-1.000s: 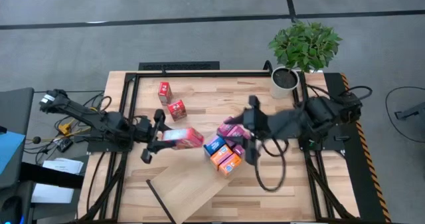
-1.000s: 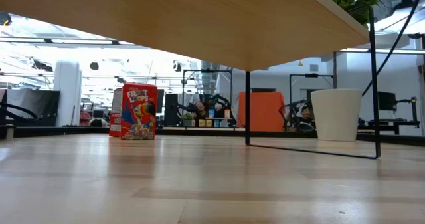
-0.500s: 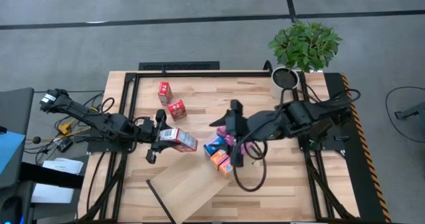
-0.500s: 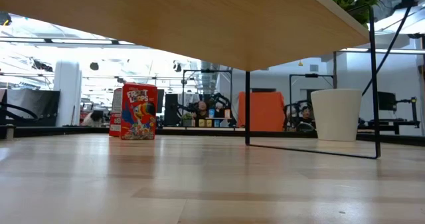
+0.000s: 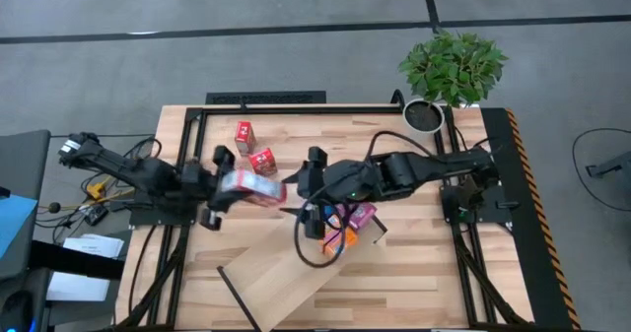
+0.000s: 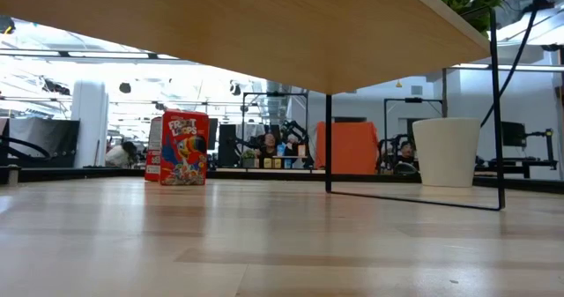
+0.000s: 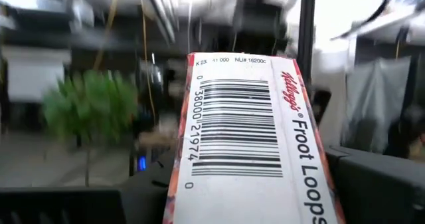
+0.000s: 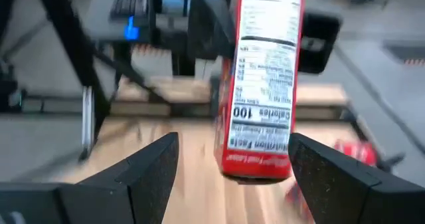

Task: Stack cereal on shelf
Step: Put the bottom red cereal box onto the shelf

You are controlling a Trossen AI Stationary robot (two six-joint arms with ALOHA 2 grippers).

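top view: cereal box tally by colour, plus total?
Red boxes: 3, two standing loose, one red box in the left gripper
Magenta box: 1
Orange box: 1
Blue box: 1
Total: 6 visible; the right arm covers part of the pile, so more may be hidden.

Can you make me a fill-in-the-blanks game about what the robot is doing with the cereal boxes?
1. The left end effector holds a red box of Froot ____.
2. The right end effector faces that box with its fingers ____.
3. The potted plant stands at the table's far ____ corner.
4. Two small red boxes sit on the ____, not on the shelf.

Missing words: Loops; open; right; table
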